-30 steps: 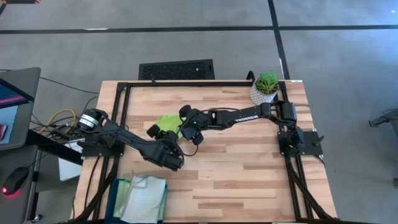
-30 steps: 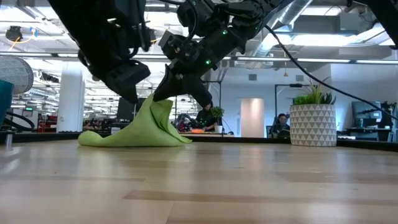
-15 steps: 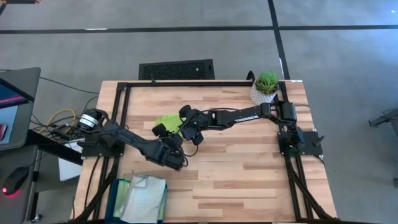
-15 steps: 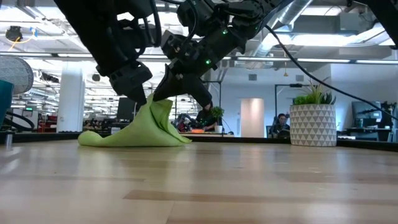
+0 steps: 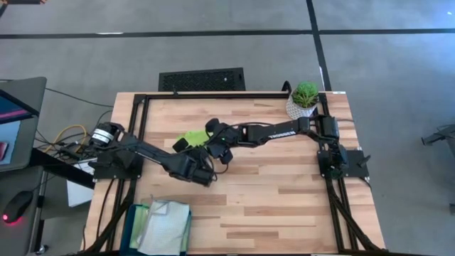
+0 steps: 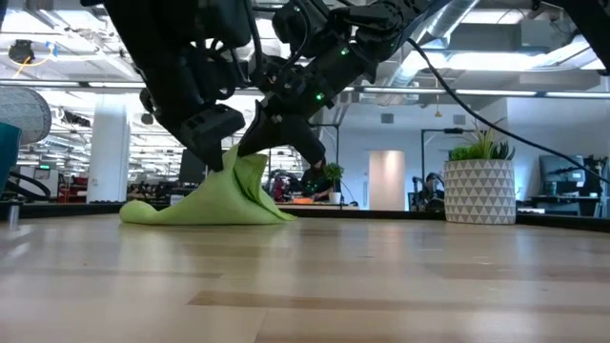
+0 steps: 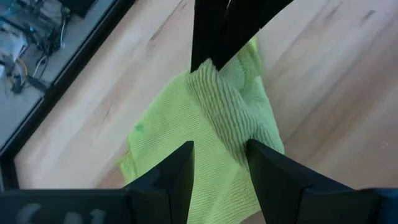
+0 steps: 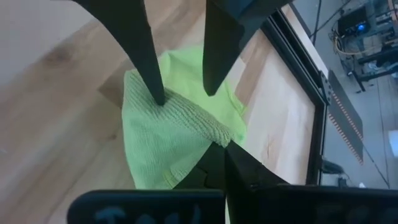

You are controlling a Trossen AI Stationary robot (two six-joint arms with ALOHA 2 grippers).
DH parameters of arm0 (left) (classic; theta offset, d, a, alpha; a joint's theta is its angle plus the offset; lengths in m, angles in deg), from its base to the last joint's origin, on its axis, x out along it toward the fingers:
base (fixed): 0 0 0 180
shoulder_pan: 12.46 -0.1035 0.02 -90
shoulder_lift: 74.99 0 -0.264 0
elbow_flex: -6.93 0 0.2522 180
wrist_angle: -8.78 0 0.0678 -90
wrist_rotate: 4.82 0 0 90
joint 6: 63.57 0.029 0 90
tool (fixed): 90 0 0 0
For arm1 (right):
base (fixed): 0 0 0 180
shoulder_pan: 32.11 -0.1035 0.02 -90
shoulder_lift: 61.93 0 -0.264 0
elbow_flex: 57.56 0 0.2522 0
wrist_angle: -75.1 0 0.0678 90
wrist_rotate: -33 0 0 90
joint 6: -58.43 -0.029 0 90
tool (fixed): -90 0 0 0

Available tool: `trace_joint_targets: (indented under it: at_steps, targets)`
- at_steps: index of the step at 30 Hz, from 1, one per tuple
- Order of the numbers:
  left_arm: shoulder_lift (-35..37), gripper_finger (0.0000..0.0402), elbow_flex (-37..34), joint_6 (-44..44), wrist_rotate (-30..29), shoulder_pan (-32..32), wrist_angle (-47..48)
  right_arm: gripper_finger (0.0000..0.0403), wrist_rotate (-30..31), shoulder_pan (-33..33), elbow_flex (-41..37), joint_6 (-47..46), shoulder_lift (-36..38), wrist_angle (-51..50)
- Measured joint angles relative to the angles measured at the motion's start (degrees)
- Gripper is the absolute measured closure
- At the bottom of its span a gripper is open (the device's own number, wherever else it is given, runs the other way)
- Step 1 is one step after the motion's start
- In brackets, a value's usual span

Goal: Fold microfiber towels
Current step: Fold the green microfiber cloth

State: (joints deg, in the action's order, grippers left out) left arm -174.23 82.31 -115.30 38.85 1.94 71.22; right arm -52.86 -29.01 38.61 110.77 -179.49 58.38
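Right claw (image 5: 208, 142) pinches your lime towel (image 5: 193, 136), left claw (image 5: 186, 146) now closer | low: peak (image 6: 250, 160) lifted off bench (image 6: 381, 286) | left wrist: open fingers (image 7: 180, 168) straddle ridge | right wrist: clamped; second grip nearly ready.

Lime green towel (image 7: 205, 130): ribbed, nubbly matt cloth. Table (image 5: 284, 192): smooth pale wood planks, faint sheen.

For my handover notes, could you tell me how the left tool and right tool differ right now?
The right tool is shut, pinching the lime towel into a raised peak; the left tool is open, straddling that raised fold without gripping. Both are at the same towel.
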Motion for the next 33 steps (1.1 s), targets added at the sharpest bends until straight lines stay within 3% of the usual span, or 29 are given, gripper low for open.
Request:
trace_joint_targets:
  at_steps: [6,22,30,33]
  targets:
    - [0.0,0.0260,-0.1,0.6,0.1,-1.8,-1.7,0.0392,0.6,0.2,-0.1,-0.2,0.1,-0.3]
    - [0.1,0.0260,-0.2,13.4,-0.4,-1.7,-2.6,0.0392,-0.8,0.0,-0.2,1.2,0.1,-0.9]
    - [0.0,0.0260,0.0,19.0,7.3,-1.6,-3.9,0.0393,-2.0,0.0,0.0,0.7,0.0,-0.8]
    - [0.0,0.0260,0.0,18.8,5.8,-1.3,-3.9,0.0391,-2.4,0.0,0.0,0.6,0.0,-0.8]
